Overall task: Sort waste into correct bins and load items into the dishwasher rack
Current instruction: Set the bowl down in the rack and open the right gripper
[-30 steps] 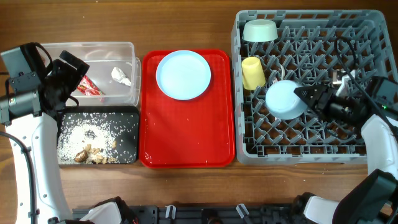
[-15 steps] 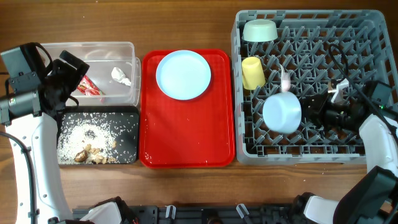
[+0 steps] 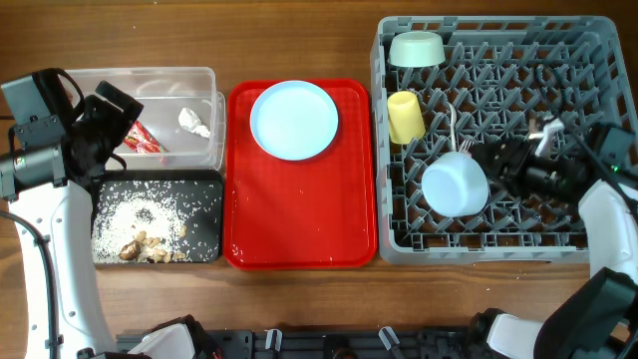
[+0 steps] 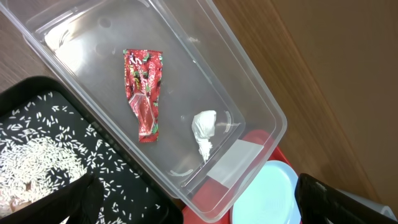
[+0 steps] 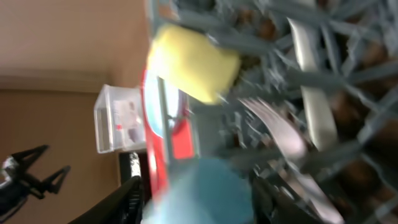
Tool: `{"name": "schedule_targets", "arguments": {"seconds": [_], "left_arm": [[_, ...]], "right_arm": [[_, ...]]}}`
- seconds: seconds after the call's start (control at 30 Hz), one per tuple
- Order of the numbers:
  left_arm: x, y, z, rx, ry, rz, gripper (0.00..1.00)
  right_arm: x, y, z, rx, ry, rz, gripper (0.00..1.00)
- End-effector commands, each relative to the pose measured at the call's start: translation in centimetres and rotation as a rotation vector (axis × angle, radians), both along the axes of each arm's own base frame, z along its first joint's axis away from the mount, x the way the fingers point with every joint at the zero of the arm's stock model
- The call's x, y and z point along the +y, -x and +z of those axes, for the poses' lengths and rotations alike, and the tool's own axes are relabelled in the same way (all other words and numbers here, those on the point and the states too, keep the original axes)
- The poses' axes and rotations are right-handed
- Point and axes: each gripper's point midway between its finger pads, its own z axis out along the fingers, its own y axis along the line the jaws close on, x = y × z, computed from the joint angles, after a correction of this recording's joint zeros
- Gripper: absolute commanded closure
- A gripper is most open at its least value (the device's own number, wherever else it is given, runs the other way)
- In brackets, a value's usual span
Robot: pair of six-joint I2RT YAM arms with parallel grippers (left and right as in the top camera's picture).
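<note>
The small light-blue bowl point(image 3: 455, 185) lies upside down in the grey rack point(image 3: 598, 40). My right gripper point(image 3: 493, 160) is open just right of the bowl, which sits blurred between its fingers in the right wrist view point(image 5: 199, 193). The yellow cup point(image 3: 404, 117), green bowl point(image 3: 417, 48), white fork point(image 5: 273, 127) and spoon point(image 5: 314, 87) are in the rack. The blue plate point(image 3: 293, 120) lies on the red tray point(image 3: 299, 219). My left gripper point(image 3: 115, 115) is open and empty over the clear tub point(image 3: 150, 72), which holds the red wrapper point(image 4: 143, 93) and tissue point(image 4: 204, 130).
The black tray point(image 3: 204, 249) in front of the tub holds rice point(image 3: 150, 214) and brownish bits. The red tray lies between the bins and the rack. Bare wooden table shows along the far edge.
The small blue bowl went down and slightly left onto the rack floor. My right gripper drew back right, then shifted up-left beside the bowl. The left arm has not moved.
</note>
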Motion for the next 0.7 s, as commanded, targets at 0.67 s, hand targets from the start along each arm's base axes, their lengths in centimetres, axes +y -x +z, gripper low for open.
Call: {"name": "schedule_targets", "arguments": {"seconds": [0.67], "left_arm": [[0.1, -0.1, 0.6, -0.015, -0.012, -0.011, 0.00]], "right_arm": [[21.8, -1.2, 2.4, -0.327, 0.743, 0.569, 0.35]]}}
